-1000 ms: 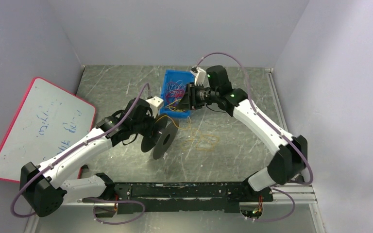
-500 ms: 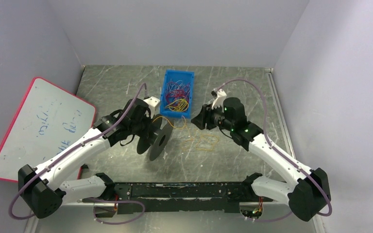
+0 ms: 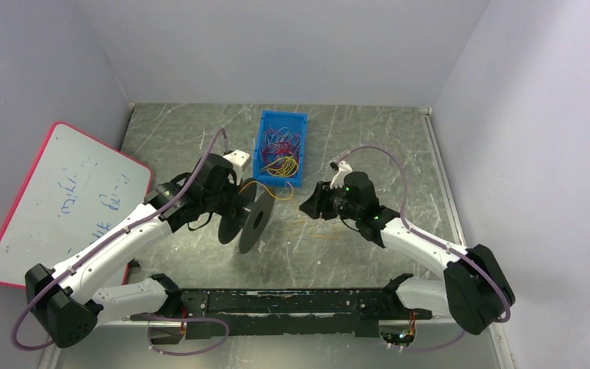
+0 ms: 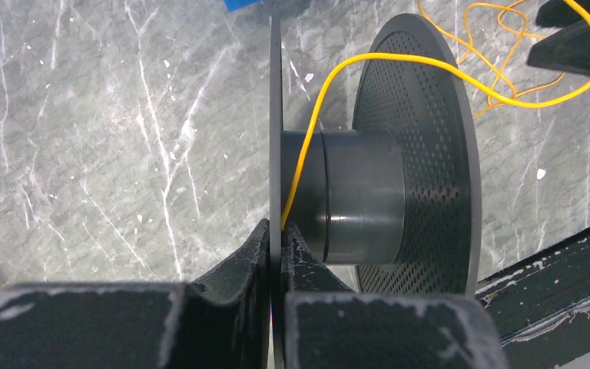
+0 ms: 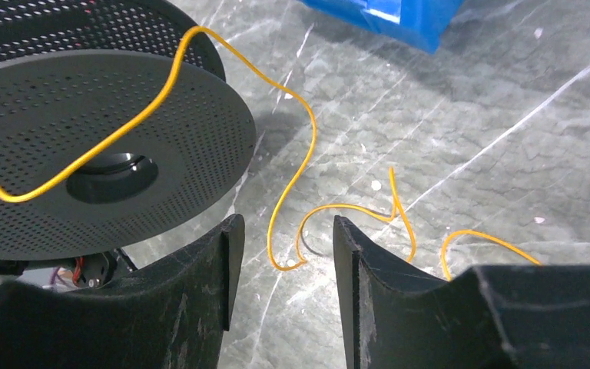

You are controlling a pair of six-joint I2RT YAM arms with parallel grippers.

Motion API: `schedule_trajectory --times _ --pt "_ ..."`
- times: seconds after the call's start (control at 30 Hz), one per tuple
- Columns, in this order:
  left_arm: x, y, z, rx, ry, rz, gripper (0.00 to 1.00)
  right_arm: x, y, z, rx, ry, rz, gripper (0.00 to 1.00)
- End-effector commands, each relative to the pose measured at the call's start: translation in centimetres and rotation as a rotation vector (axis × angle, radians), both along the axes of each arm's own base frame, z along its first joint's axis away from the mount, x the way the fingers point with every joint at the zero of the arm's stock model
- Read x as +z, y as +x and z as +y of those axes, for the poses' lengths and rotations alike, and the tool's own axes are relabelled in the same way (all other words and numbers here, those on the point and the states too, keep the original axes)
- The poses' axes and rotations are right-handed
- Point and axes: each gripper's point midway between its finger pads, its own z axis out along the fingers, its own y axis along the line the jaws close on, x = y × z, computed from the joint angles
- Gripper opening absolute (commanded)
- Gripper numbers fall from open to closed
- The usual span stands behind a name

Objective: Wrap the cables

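A black perforated spool (image 3: 247, 219) stands on edge, and my left gripper (image 3: 227, 201) is shut on its left flange (image 4: 275, 154). One yellow cable (image 4: 399, 55) runs from my left gripper's fingertips over the right flange and down to loose loops on the table (image 3: 311, 229). My right gripper (image 3: 309, 207) is open and empty, low over those loops. In the right wrist view a bend of the cable (image 5: 299, 108) lies between its fingers (image 5: 284, 234), with the spool (image 5: 84, 138) to the left. More cables (image 3: 280, 150), yellow, red and purple, fill the blue bin (image 3: 260, 146).
A white board with a red rim (image 3: 61, 200) leans at the left wall. A black rail (image 3: 292, 301) runs along the near edge between the arm bases. The bin's corner shows at the top of the right wrist view (image 5: 384, 15).
My right gripper has moved from the blue bin towards the near side and down to the yellow loops beside the spool. My left gripper, with the spool, has barely shifted.
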Motion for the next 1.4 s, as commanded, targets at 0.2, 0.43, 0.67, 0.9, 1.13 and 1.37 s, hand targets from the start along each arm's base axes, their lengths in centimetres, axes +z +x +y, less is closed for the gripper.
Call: schedule_trajectory --times 0.2,0.43,0.67,0.9,1.13,1.37 --pt "3.5 0.6 -1.1 0.018 -0.099 -0.060 0.07 -1.7 -0.4 3.1 0.039 0.073 0.058 0.48" --pt "4.5 0.3 -1.2 0.011 -0.119 -0.064 0.07 -2.9 0.0 3.2 0.020 0.033 0.072 0.36" --pt "6.0 0.0 -1.1 0.010 -0.146 -0.081 0.07 -2.7 0.7 2.3 -0.021 -0.012 0.041 0.00" --pt "8.2 -0.9 -1.6 -0.041 -0.197 -0.094 0.07 -0.4 2.7 -0.9 -0.183 -0.083 -0.060 0.00" --pt "9.4 -2.1 -1.8 -0.102 -0.228 -0.097 0.07 2.1 4.1 -5.5 -0.363 -0.131 -0.131 0.00" --pt "12.3 -2.7 -2.5 -0.133 -0.336 -0.159 0.07 -0.4 3.3 -6.8 -0.395 -0.163 -0.081 0.00"
